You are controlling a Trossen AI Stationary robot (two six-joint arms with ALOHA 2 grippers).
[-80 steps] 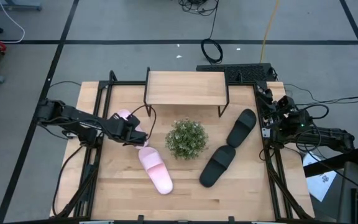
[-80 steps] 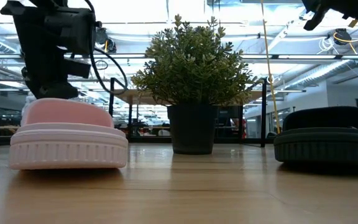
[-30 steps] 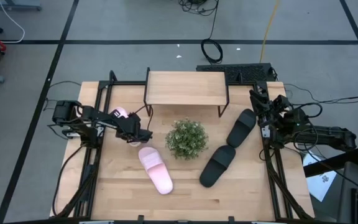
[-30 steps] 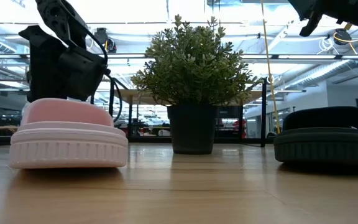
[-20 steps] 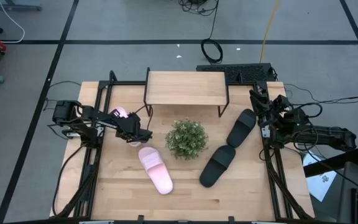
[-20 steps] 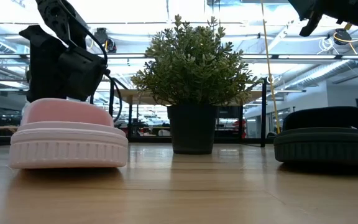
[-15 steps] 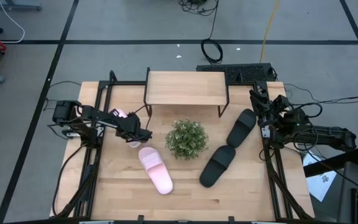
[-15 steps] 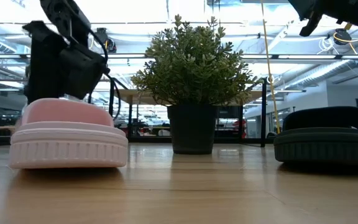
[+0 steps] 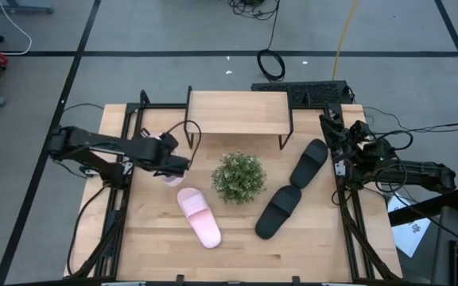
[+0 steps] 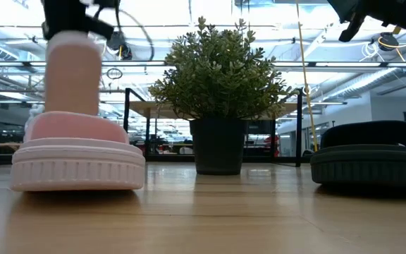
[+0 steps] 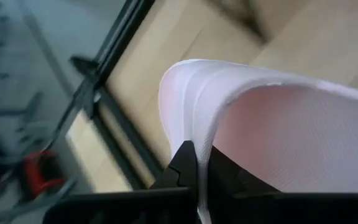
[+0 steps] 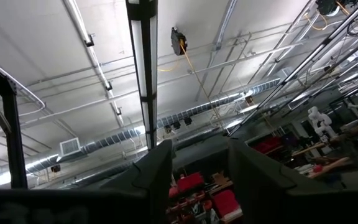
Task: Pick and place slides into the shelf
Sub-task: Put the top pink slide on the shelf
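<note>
the left gripper (image 11: 197,171), clamped on a pink slide (image 11: 278,134), should carry it level onto the shelf (image 9: 238,112).

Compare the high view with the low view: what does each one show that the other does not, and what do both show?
Only the high view shows the shelf and the second black slide near the right gripper.

Only the low view shows the lifted pink slide hanging upright, and the room behind.

Both show the plant, the pink slide on the table and a black slide.
</note>
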